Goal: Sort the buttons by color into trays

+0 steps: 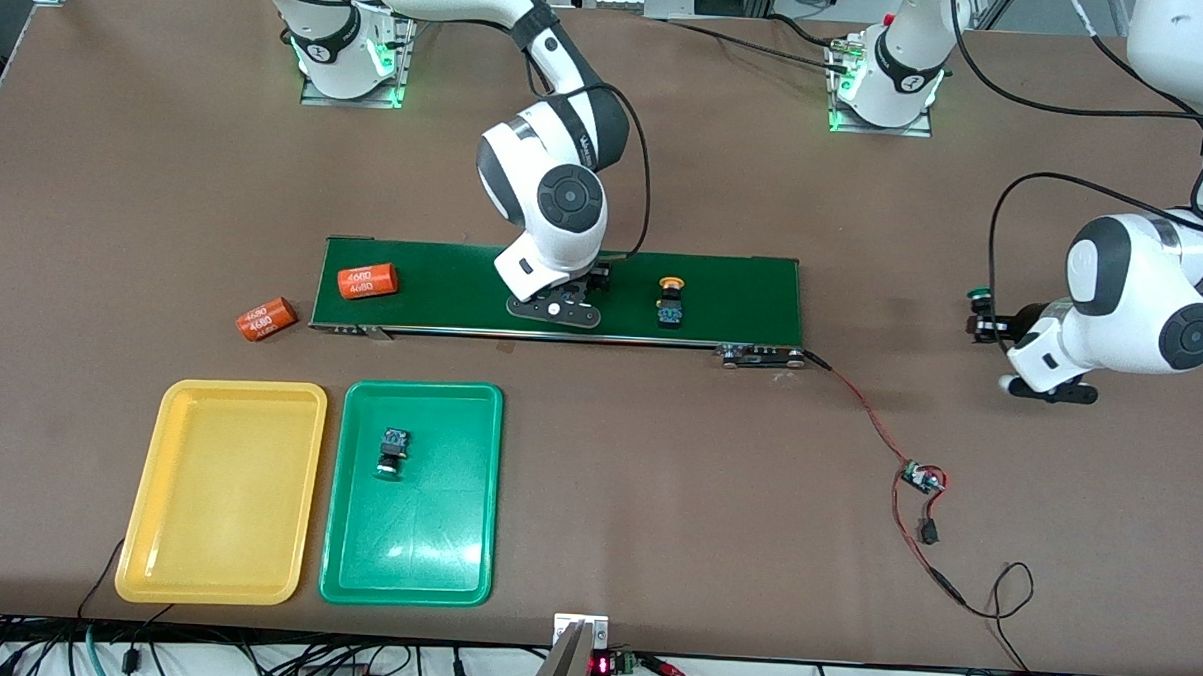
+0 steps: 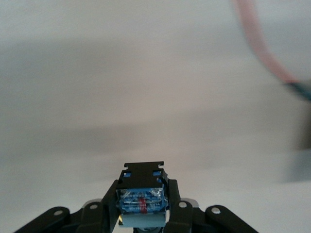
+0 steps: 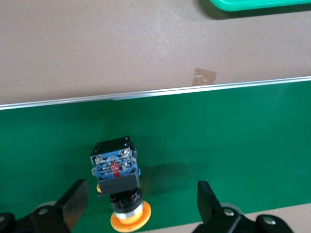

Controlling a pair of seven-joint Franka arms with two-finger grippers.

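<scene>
My left gripper [image 1: 982, 321] [image 2: 142, 199] is shut on a button [image 2: 142, 196] over the bare table at the left arm's end. Its green cap [image 1: 980, 290] shows in the front view. My right gripper [image 1: 591, 281] [image 3: 142, 189] is down on the conveyor belt [image 1: 743, 293], open. A yellow-capped button [image 3: 116, 170] lies between its fingers, touching neither. That button [image 1: 671, 302] lies on the belt toward the left arm's end. A green-capped button [image 1: 391, 453] lies in the green tray [image 1: 424, 542]. The yellow tray [image 1: 221, 495] beside it holds nothing.
One orange cylinder [image 1: 367, 281] lies on the belt at the right arm's end, and another [image 1: 266, 318] lies on the table just off it. A small circuit board [image 1: 922, 478] on red-black wires lies nearer the front camera than the belt's other end.
</scene>
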